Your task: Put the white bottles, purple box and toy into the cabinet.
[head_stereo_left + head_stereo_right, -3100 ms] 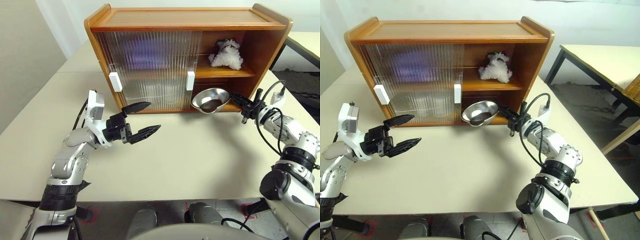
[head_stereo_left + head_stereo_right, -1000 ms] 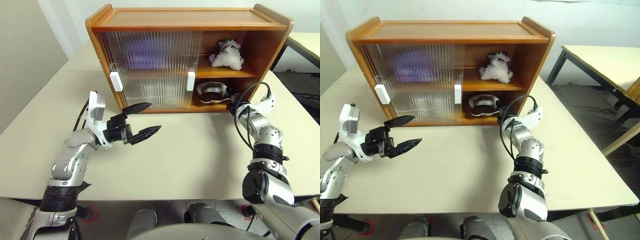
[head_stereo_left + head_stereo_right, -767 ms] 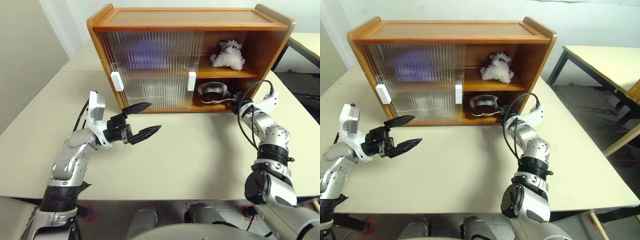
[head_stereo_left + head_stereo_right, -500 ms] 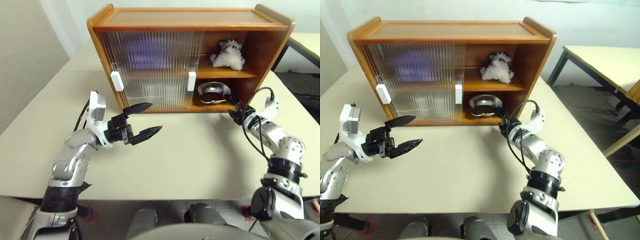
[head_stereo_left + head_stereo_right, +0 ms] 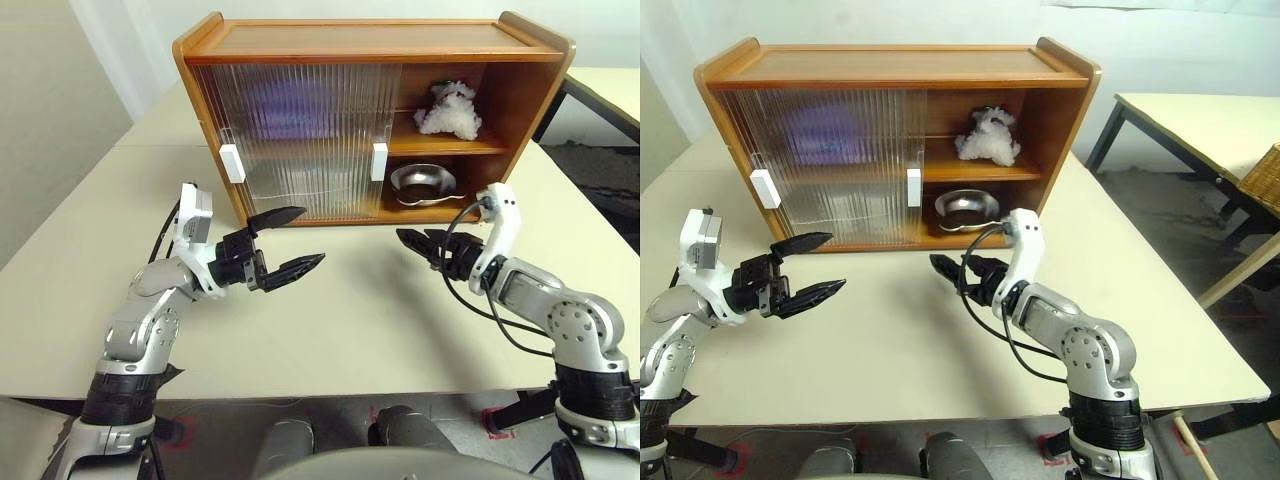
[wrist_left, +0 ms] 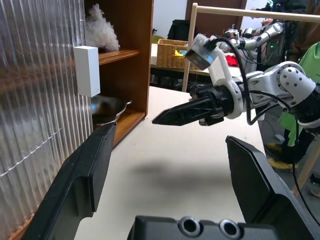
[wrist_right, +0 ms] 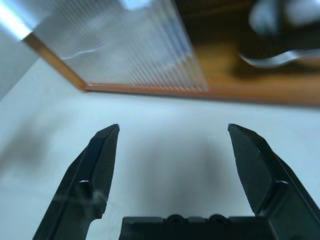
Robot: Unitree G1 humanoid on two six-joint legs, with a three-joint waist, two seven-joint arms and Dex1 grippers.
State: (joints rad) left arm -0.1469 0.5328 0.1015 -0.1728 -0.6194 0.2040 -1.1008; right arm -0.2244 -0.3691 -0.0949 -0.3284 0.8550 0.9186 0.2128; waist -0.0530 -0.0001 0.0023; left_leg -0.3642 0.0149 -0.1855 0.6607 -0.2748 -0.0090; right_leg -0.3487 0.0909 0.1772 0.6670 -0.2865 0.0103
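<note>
The wooden cabinet (image 5: 360, 40) stands at the back of the table, its right bay uncovered. The toy (image 5: 448, 108), a white plush figure, sits on the upper shelf there. The purple box (image 5: 288, 100) shows as a lavender blur behind the ribbed doors. The white bottles are hidden. My left gripper (image 5: 313, 234) hovers open over the table in front of the doors, holding nothing. My right gripper (image 5: 408, 240) hangs open and empty in front of the open bay, pointing left; its fingers (image 7: 102, 165) stand wide apart above the tabletop.
A shallow metal bowl (image 5: 422, 183) lies on the lower shelf in the open bay. White block handles (image 5: 231, 163) sit on the sliding doors. A second table (image 5: 1200, 120) and a wicker basket (image 5: 1260, 175) stand off to the right.
My right gripper has drawn back from the lower shelf toward the table's middle and rolled over, leaving the bowl on the shelf. The left gripper has stayed put.
</note>
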